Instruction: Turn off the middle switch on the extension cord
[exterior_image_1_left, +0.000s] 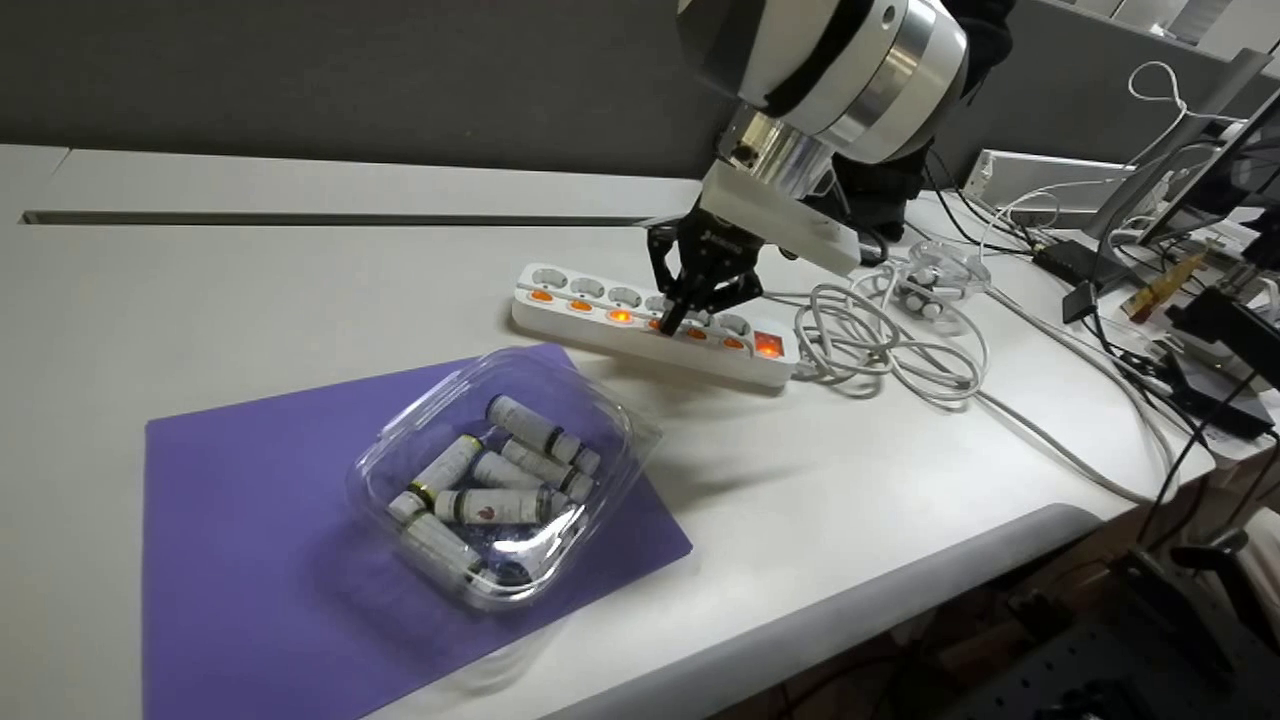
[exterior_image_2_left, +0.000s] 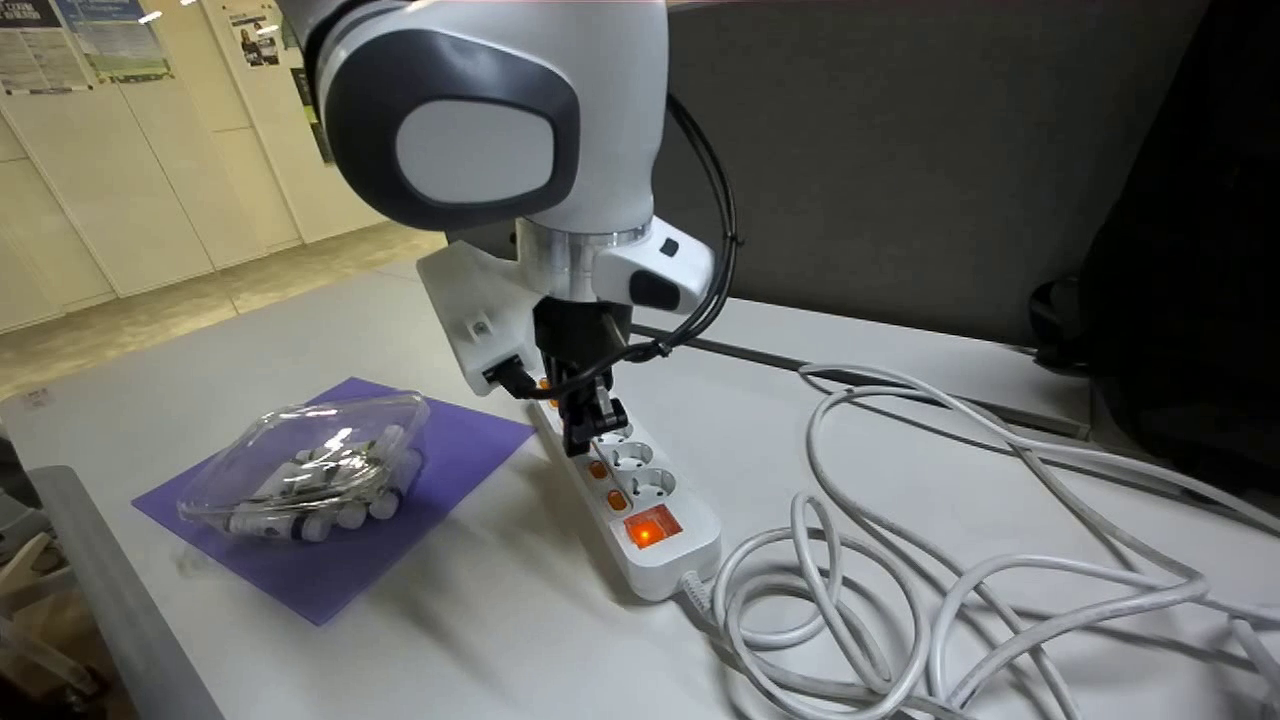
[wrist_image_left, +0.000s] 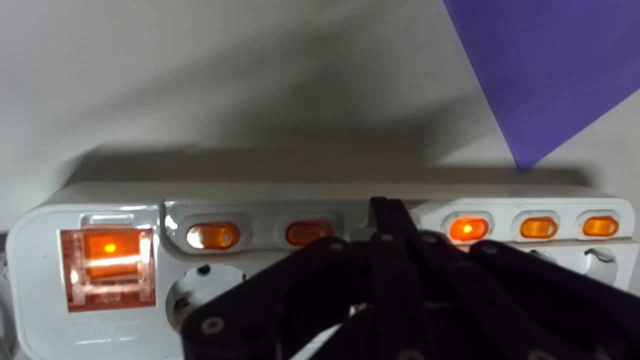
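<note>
The jaws are drawn together into one narrow tip; the gripper (wrist_image_left: 389, 210) points down at the row of small switches (wrist_image_left: 309, 232) on a white power strip (exterior_image_1_left: 645, 345), over the third switch (exterior_image_1_left: 654, 324) counted from the big red switch (wrist_image_left: 109, 270) at the strip's end, and hides most of it; whether the tip touches it I cannot tell; the fourth switch (wrist_image_left: 468, 228) glows orange, as does the big one; the other small ones are a duller orange. The strip lies on the pale table (exterior_image_1_left: 850, 450), near a corner of a purple sheet (exterior_image_1_left: 240, 560); in both exterior views a clear plastic box (exterior_image_1_left: 430, 404) with small bottles (exterior_image_1_left: 495, 507) inside rests on the sheet; a white cord (exterior_image_2_left: 1180, 594) lies in loops beside the strip's big-switch end.
</note>
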